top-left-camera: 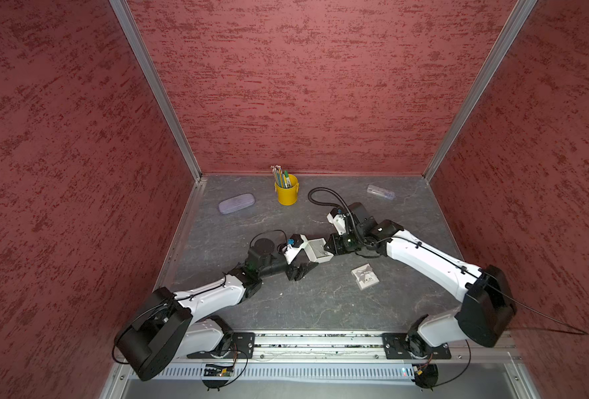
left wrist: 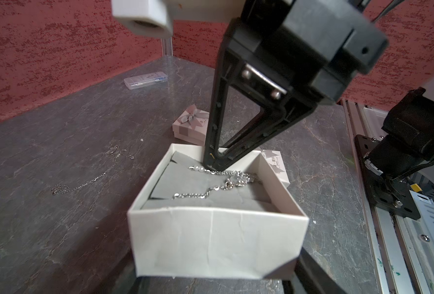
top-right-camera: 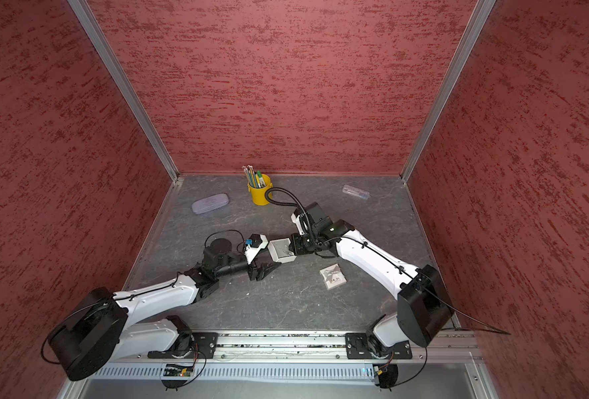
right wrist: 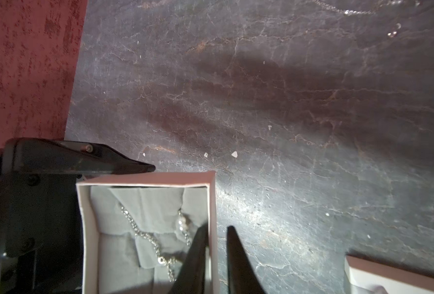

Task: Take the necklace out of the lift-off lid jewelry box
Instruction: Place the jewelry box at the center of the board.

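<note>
Table (top-left-camera: 303, 304): dark gray, stone-like pattern, red walls on three sides.
Lid (top-left-camera: 365, 276): white with gray bow, off the box, flat on the table at the near right, apart from the box.
Left gripper (top-left-camera: 311, 255): raised above the table, fingers wide apart with the box between them, one finger flat along an outer wall; clamped on the box.
Jewelry box (left wrist: 211, 241): white, open, upright, held above the table, in the middle between both arms.
Necklace (left wrist: 198, 196): silver chain with pale beads, inside the box on the gray pad, nearer to the side of the right gripper.
Right gripper (left wrist: 214, 165): pointed down at the box, tips astride its wall, one inside and one outside. Fingers almost together, only a narrow gap; the chain is not between them.
Second chain (left wrist: 91, 180): thin, loose on the table, apart from the box.
Glasses case (top-left-camera: 237, 203): purple, closed, far left.
Yellow cup (top-left-camera: 287, 193): full of pencils, near the back wall.
Clear case (top-left-camera: 381, 192): far right, well apart from the box.
</note>
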`<state>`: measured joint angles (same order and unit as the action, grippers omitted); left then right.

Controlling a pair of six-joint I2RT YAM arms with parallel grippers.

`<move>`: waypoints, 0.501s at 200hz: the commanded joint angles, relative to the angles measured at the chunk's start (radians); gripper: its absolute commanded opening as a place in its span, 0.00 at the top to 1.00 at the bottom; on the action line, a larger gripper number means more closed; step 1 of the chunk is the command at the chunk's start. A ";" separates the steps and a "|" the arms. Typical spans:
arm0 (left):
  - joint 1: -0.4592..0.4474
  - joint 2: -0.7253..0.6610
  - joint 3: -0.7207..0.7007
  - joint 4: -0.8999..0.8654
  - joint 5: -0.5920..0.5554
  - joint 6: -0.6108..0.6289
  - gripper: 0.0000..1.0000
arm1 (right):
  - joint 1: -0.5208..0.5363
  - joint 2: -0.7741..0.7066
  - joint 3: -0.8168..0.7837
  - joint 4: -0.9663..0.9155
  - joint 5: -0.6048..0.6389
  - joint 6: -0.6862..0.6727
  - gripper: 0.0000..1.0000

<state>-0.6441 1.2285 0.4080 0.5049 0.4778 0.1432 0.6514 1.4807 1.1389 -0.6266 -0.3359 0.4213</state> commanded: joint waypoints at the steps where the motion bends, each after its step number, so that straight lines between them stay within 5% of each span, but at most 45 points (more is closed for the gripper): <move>1: 0.006 -0.024 0.029 0.005 0.014 0.004 0.38 | 0.006 0.005 0.019 -0.007 -0.002 -0.002 0.94; 24: 0.006 -0.030 0.029 -0.011 0.009 0.003 0.35 | 0.006 -0.001 0.022 -0.001 0.023 0.006 1.00; 53: 0.001 -0.068 -0.006 0.009 -0.067 -0.046 0.00 | 0.007 -0.022 -0.008 0.006 0.161 0.060 1.00; 100: 0.011 -0.200 -0.034 -0.148 -0.194 -0.254 0.00 | 0.102 -0.054 -0.186 0.088 0.406 0.182 1.00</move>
<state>-0.6434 1.0840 0.3763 0.4698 0.3866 0.0444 0.6868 1.4387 1.0321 -0.5964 -0.0948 0.5175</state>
